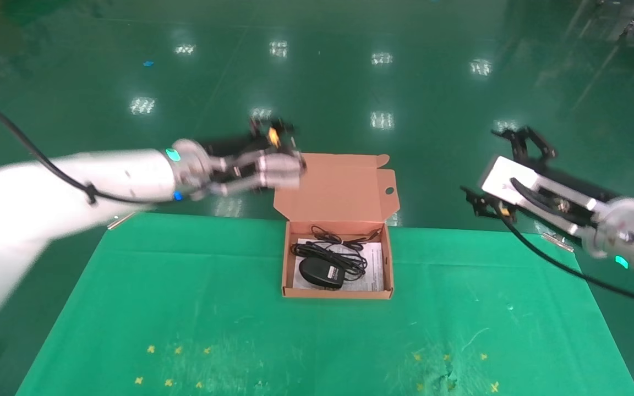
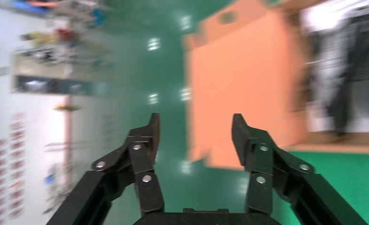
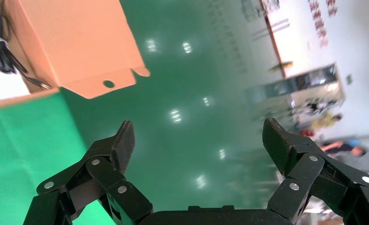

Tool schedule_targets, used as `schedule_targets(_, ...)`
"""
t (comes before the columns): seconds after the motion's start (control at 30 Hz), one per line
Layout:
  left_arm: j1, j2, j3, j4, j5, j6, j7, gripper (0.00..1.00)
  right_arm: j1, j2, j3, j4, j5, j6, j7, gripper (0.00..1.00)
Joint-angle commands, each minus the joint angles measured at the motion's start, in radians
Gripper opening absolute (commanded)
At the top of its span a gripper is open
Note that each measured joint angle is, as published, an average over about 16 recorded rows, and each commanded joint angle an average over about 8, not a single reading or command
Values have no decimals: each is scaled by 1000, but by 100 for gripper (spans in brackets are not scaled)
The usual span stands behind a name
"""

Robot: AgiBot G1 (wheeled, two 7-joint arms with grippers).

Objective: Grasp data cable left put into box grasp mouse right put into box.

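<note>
The orange-pink box [image 1: 386, 258] stands open at the table's far middle, its flap lid [image 1: 339, 187] raised behind it. The black mouse [image 1: 321, 272] and the looped data cable [image 1: 331, 247] lie inside on white paper. My left gripper [image 1: 295, 151] is open and empty, in the air at the lid's left edge; its wrist view [image 2: 195, 123] shows the lid [image 2: 238, 84] just ahead. My right gripper [image 1: 479, 162] is wide open and empty, raised off the table's far right corner. Its wrist view [image 3: 197, 124] shows the lid [image 3: 74, 42] and a bit of cable [image 3: 4, 56].
The green cloth table [image 1: 185, 308] carries small yellow cross marks near its front edge. A glossy green floor [image 1: 350, 82] lies beyond the table. Shelving and wall signs show far off in both wrist views.
</note>
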State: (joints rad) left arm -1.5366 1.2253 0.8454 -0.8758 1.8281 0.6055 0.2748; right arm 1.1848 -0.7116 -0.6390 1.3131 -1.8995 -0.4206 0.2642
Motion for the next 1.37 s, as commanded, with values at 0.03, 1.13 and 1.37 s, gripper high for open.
schedule_targets(0.03, -18, -16, -10, -24, 15, -13, -36, 100, 22, 1, 1, 8, -10, -5, -12, 100)
schedule_targets(1.13, 215, -318, -290, -221, -534, 435, -258, 100, -22, 51, 174, -6, 557, -546, -52, 100)
schedule_targets(1.37, 266, -378, -346, -260, -650, 528, -300, 100, -40, 61, 211, -11, 679, -652, -57, 100)
